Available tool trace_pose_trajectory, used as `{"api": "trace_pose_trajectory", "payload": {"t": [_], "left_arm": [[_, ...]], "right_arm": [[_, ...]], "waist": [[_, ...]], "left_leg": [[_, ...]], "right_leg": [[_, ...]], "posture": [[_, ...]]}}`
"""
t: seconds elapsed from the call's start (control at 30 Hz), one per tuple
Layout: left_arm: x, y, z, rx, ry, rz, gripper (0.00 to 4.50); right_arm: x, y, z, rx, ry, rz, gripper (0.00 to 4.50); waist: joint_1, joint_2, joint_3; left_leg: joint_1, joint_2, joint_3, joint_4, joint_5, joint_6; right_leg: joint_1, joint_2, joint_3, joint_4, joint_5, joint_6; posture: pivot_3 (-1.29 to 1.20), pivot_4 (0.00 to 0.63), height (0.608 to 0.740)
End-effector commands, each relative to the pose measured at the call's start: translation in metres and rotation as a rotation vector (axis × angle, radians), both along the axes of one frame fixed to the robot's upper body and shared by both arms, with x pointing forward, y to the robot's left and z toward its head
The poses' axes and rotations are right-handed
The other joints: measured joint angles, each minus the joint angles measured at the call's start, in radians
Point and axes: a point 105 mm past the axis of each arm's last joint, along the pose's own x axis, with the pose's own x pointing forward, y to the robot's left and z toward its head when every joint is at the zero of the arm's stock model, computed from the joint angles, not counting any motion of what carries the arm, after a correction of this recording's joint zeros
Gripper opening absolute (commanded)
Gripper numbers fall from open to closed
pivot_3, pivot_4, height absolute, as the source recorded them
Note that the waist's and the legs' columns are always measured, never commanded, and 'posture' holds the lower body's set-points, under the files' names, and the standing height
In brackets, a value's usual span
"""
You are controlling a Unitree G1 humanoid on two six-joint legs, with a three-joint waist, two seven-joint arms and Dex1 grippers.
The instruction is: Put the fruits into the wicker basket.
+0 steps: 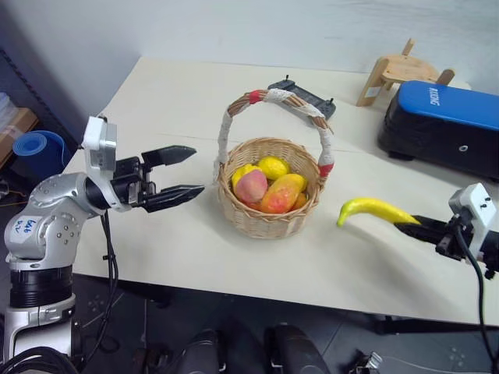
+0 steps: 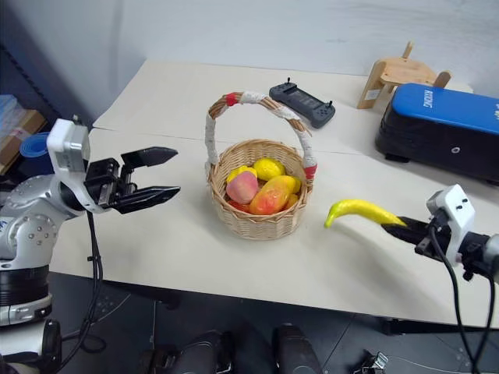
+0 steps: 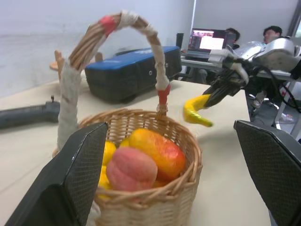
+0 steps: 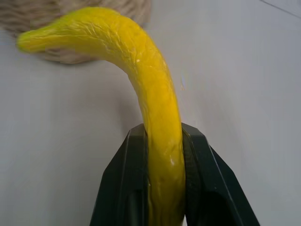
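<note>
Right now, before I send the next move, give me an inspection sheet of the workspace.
Surface: cream table, bare around the basket.
Job's things: wicker basket upright mid-table, holding a peach, a mango and yellow fruits; banana outside it, held above the table.
Clutter: black controller, blue-topped black case and wooden stand along the far edge.
Grippers: left gripper open, empty, beside the basket; right gripper shut on the banana's end.
Cables: black cable hanging from the left arm, another from the right.
Surroundings: blue roll left of the table; seated people and a lit screen beyond.
</note>
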Motion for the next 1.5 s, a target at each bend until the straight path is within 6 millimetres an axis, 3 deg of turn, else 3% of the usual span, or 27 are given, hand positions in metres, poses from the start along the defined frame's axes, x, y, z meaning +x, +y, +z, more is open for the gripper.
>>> {"api": "trace_pose_trajectory", "payload": {"t": [0.03, 0.2, 0.27, 0.37, 0.47, 0.63, 0.7, 0.77, 0.9, 1.03, 1.17, 1.27, 1.37, 1.43, 1.5], "left_arm": [[0.001, 0.003, -0.002, 0.011, -0.009, -0.007, 4.5], [0.005, 0.004, -0.008, 0.021, 0.002, -0.005, 4.5], [0.007, 0.004, -0.006, 0.011, -0.009, -0.001, 4.5], [0.006, 0.005, 0.0, -0.013, -0.026, 0.01, 4.5], [0.005, 0.006, -0.003, -0.02, -0.029, 0.026, 4.5], [0.003, 0.003, -0.002, -0.026, -0.04, 0.025, 4.5], [0.002, 0.002, 0.0, -0.025, -0.045, 0.022, 4.5], [0.002, 0.002, 0.002, -0.022, -0.051, 0.021, 4.5], [0.003, 0.003, 0.004, -0.03, -0.061, 0.034, 4.5], [0.002, 0.002, 0.002, -0.024, -0.049, 0.023, 4.5], [0.004, 0.003, 0.001, -0.02, -0.043, 0.02, 4.5], [0.005, 0.003, 0.001, -0.018, -0.044, 0.019, 4.5], [0.006, 0.003, 0.001, -0.018, -0.042, 0.014, 4.5], [0.006, 0.002, 0.001, -0.015, -0.039, 0.01, 4.5], [0.006, 0.002, 0.001, -0.016, -0.037, 0.008, 4.5]], "right_arm": [[-0.026, 0.064, 0.023, 0.121, 0.0, 0.217, 0.5], [-0.016, 0.134, 0.039, 0.278, -0.098, 0.317, 0.5], [0.006, 0.15, 0.05, 0.334, -0.172, 0.235, 0.5], [0.032, 0.156, 0.061, 0.37, -0.234, 0.092, 0.5], [0.053, 0.161, 0.053, 0.294, -0.216, -0.004, 0.5], [0.072, 0.166, 0.052, 0.322, -0.228, -0.115, 0.5], [0.075, 0.169, 0.052, 0.295, -0.255, -0.127, 1.21], [0.074, 0.172, 0.048, 0.296, -0.245, -0.122, 1.65], [0.071, 0.171, 0.045, 0.285, -0.268, -0.123, 3.03], [0.044, 0.171, 0.048, 0.314, -0.313, 0.026, 4.36], [0.006, 0.16, 0.047, 0.365, -0.287, 0.189, 4.36], [-0.007, 0.146, 0.038, 0.338, -0.222, 0.233, 4.36], [0.0, 0.107, 0.028, 0.261, -0.182, 0.162, 4.36], [0.017, 0.078, 0.032, 0.203, -0.234, 0.066, 4.36], [0.032, 0.064, 0.038, 0.176, -0.288, 0.02, 4.36]], "waist": [[-0.005, 0.0, 0.0], [-0.009, -0.004, 0.0], [-0.009, -0.004, 0.0], [-0.009, -0.004, 0.0], [-0.005, -0.004, 0.0], [-0.007, -0.005, 0.0], [-0.008, -0.004, 0.0], [-0.008, -0.004, 0.0], [-0.009, -0.005, 0.0], [-0.008, -0.005, 0.0], [-0.005, -0.005, 0.0], [-0.002, -0.005, 0.0], [-0.005, -0.005, 0.0], [-0.006, -0.005, 0.0], [-0.008, -0.005, 0.0]], "left_leg": [[0.0, 0.0, 0.0, 0.0, 0.0, 0.0], [-0.002, 0.001, -0.001, 0.001, 0.0, -0.001], [-0.003, 0.001, -0.001, 0.001, 0.0, -0.001], [-0.004, 0.0, -0.001, 0.001, 0.0, -0.001], [-0.006, -0.001, -0.001, 0.001, 0.0, 0.0], [-0.007, -0.001, -0.001, 0.001, 0.0, 0.001], [-0.007, -0.001, -0.001, 0.001, 0.0, 0.001], [-0.007, -0.001, -0.001, 0.001, 0.0, 0.001], [-0.007, -0.001, -0.001, 0.0, 0.0, 0.001], [-0.007, -0.001, -0.001, 0.0, 0.0, 0.001], [-0.007, -0.001, -0.001, 0.0, 0.0, 0.001], [-0.006, -0.001, -0.001, 0.0, 0.0, 0.002], [-0.006, -0.001, -0.001, 0.0, 0.0, 0.002], [-0.005, -0.001, -0.001, 0.0, 0.0, 0.003], [-0.005, -0.001, -0.001, 0.0, 0.0, 0.003]], "right_leg": [[0.0, 0.0, 0.0, 0.0, 0.0, 0.0], [-0.002, 0.001, 0.0, -0.001, 0.0, 0.0], [-0.003, 0.0, 0.0, -0.001, 0.0, 0.0], [-0.004, -0.001, 0.0, 0.0, 0.0, 0.0], [-0.005, -0.001, -0.001, -0.001, 0.0, 0.0], [-0.006, -0.002, -0.001, -0.002, 0.0, 0.0], [-0.006, -0.002, -0.002, -0.002, 0.0, 0.0], [-0.006, -0.002, -0.002, -0.002, 0.0, 0.0], [-0.006, -0.002, -0.001, -0.001, 0.0, 0.0], [-0.006, -0.002, -0.002, -0.002, 0.0, 0.0], [-0.005, -0.002, -0.002, -0.003, 0.0, 0.0], [-0.003, -0.002, -0.003, -0.005, 0.0, 0.0], [-0.002, -0.002, -0.002, -0.005, 0.0, 0.001], [-0.002, -0.002, -0.002, -0.005, 0.0, 0.001], [-0.002, -0.002, -0.002, -0.005, 0.0, 0.001]], "posture": [[0.0, 0.15, 0.74], [0.0, 0.15, 0.74], [0.0, 0.15, 0.74], [0.0, 0.15, 0.74], [0.0, 0.15, 0.74], [0.0, 0.15, 0.74], [0.0, 0.15, 0.74], [0.0, 0.15, 0.74], [0.0, 0.15, 0.74], [0.0, 0.15, 0.74], [0.0, 0.15, 0.74], [0.0, 0.15, 0.74], [0.0, 0.15, 0.74], [0.0, 0.15, 0.74], [0.0, 0.15, 0.74]]}}
